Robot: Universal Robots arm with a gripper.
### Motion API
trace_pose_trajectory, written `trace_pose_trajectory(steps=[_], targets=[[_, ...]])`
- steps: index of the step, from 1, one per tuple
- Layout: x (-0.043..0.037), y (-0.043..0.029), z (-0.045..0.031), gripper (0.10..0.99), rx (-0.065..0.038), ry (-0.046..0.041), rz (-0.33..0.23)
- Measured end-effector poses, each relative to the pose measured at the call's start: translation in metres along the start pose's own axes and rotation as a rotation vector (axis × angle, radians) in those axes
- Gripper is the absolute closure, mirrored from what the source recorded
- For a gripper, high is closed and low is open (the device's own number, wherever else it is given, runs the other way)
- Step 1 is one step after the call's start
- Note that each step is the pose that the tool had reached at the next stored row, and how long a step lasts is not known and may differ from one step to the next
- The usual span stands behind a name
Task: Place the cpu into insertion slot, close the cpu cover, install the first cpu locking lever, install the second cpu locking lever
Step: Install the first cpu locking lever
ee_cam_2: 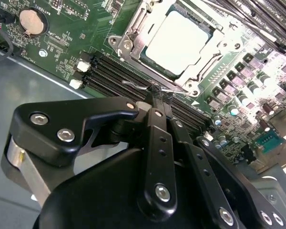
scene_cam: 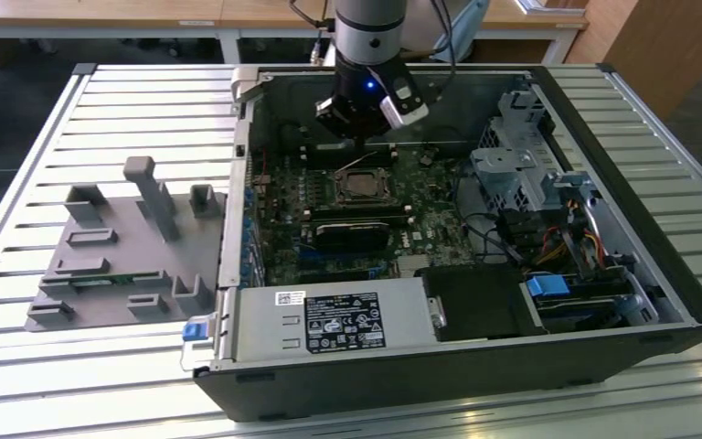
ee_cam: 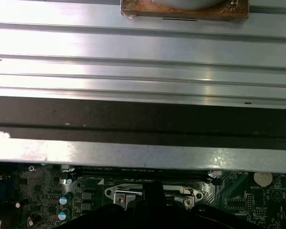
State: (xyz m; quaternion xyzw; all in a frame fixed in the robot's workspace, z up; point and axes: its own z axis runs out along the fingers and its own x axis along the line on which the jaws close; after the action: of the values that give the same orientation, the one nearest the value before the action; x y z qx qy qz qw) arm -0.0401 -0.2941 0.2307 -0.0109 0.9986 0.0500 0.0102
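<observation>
Cpu [ee_cam_2: 178, 40] sits seated on the green board [ee_cam_2: 71, 28], with the cpu cover [ee_cam_2: 181, 78] down around it. The gripper [ee_cam_2: 156, 93] is narrow, apparently pinching the thin wire locking lever [ee_cam_2: 136, 84] beside the cover, likely to latch it.

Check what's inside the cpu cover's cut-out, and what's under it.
In the second wrist view the cpu cover frames the cpu, whose pale metal top fills the cut-out. The insertion slot under the chip is covered, so its contacts cannot be seen.
</observation>
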Motion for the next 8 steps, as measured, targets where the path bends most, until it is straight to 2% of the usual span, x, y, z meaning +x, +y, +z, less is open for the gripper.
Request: trace_pose_trajectory(steps=[8], targets=[[-0.0025,-0.0002,0.0043,0.969,0.0,-0.0001,0.0]])
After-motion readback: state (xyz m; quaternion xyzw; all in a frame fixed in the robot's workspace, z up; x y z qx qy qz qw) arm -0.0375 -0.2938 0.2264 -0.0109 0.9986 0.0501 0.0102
